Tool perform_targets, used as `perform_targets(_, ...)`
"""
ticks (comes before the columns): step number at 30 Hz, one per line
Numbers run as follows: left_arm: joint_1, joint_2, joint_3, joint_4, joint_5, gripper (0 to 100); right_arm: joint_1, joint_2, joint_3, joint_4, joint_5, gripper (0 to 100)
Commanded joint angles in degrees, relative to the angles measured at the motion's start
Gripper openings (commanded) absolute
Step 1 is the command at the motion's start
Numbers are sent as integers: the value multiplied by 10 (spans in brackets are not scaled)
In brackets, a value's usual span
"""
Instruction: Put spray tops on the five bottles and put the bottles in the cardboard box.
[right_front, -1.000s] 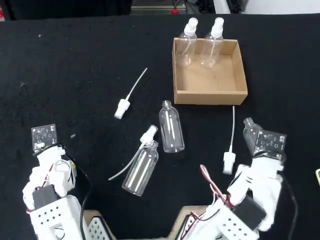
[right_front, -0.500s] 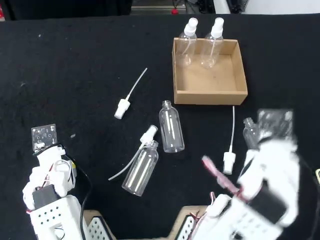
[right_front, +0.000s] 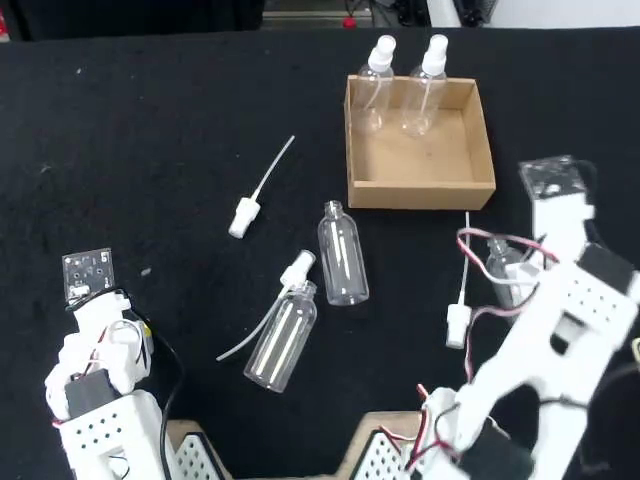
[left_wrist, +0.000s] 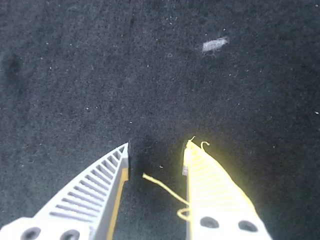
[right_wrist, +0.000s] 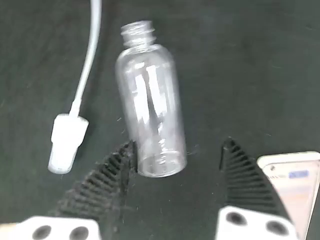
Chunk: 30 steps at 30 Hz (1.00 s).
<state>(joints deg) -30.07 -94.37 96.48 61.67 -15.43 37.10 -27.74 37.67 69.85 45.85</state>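
Two capped bottles (right_front: 378, 90) stand in the cardboard box (right_front: 420, 192); three lie uncapped on the worktop (right_front: 150, 130). The right end effector (right_wrist: 177, 146) is open, one bare bottle (right_wrist: 150, 95) based between its tips, a loose spray top (right_wrist: 65, 142) beside. The left end effector (left_wrist: 156, 147) gapes empty.

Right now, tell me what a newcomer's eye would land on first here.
The white right arm stands at the table's near right, its open hand hanging over an uncapped bottle lying beside a loose spray top. Farther back, the cardboard box holds two capped bottles against its far wall.
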Motion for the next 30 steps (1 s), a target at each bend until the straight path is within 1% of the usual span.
perform_targets(1, 1, -3, 13, 4, -7, 173, -40, 65, -71, 17, 46, 268)
perform_targets(7, 1, -3, 13, 4, -7, 173, -71, 136, -100, 4, 59, 269)
perform_targets(11, 1, -3, 13, 4, -7, 173, -62, 169, -104, -35, 63, 269)
perform_targets(16, 2, -3, 13, 4, -7, 173, -46, 219, -102, -54, 90, 269)
perform_targets(20, 2, -3, 13, 4, -7, 173, -33, 265, -102, -104, 91, 269)
perform_targets(24, 2, -3, 13, 4, -7, 173, -29, 297, -104, -115, 91, 264)
perform_targets(25, 2, -3, 13, 4, -7, 173, -29, 298, -104, -116, 91, 243)
perform_targets(28, 1, -3, 13, 4, -7, 173, -28, 293, -105, -117, 88, 126)
perform_targets(30, 1, -3, 13, 4, -7, 173, -28, 278, -105, -117, 87, 73)
